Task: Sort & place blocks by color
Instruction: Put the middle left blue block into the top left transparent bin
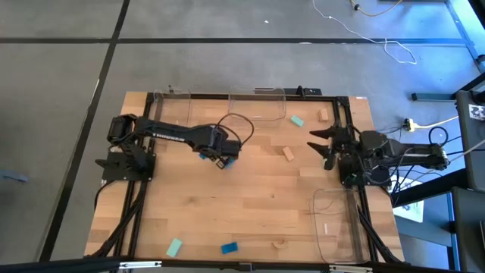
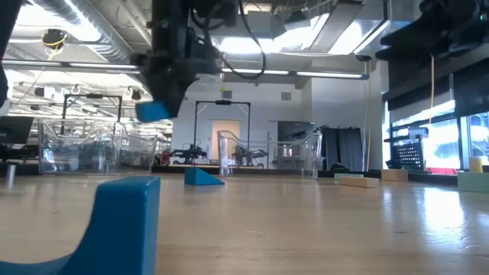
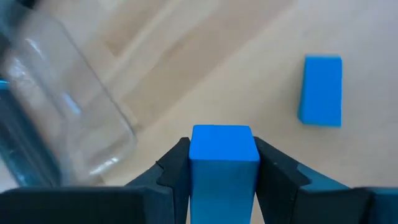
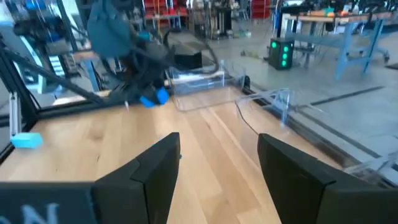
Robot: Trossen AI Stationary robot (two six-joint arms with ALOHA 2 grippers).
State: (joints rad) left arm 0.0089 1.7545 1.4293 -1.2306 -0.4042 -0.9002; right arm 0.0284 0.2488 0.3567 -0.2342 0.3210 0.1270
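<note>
A bright blue block (image 3: 224,163) sits between the left gripper's (image 3: 222,177) dark fingers, with another blue block (image 3: 321,91) just beyond them on pale wood-grain table (image 1: 227,197). A clear tray (image 3: 62,112) stands beside. The right gripper (image 4: 217,180) is black.

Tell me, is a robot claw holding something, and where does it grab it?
Yes. The left claw holds a blue block, pinched on its two opposite sides, lifted off the table. The right claw is open and holds nothing.
</note>
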